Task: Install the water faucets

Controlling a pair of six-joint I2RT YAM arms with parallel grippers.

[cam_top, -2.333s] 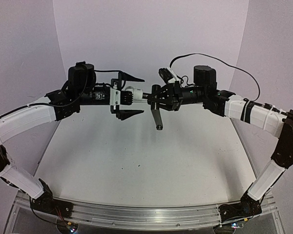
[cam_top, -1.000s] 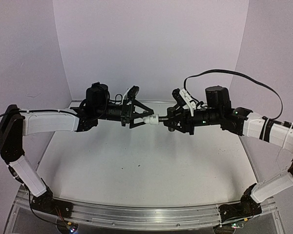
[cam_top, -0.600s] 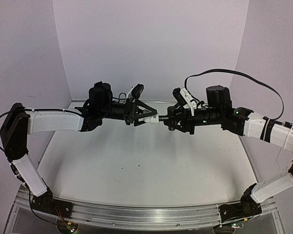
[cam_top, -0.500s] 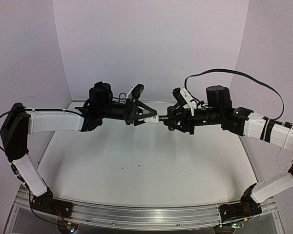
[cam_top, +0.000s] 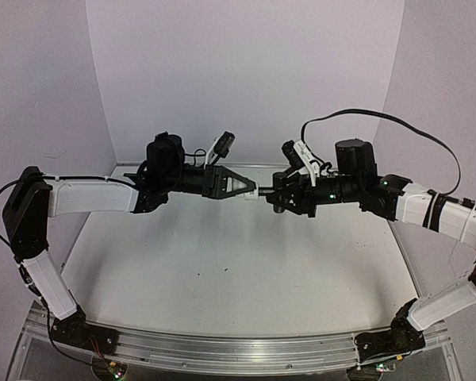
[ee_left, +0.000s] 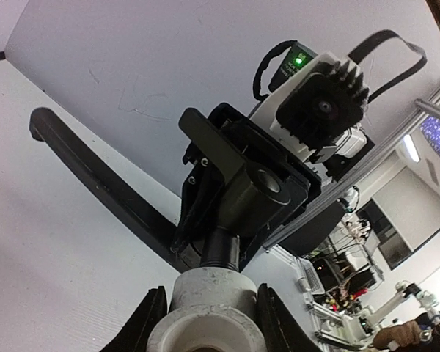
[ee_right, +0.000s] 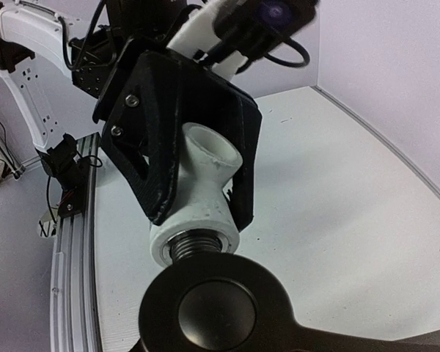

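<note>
Left pincer [cam_top: 247, 190] has narrowed onto white fitting [ee_right: 198, 198].

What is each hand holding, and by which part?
Left hand clamps the white fitting by its sides. Right hand grips the black faucet by its body; its threaded end sits in the fitting.

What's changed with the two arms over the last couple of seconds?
The left claw, wide open earlier, has shut on the white fitting and rolled its wrist. Both arms came down lower, and the spout of the black faucet no longer hangs below them. The right claw kept hold of the faucet.
</note>
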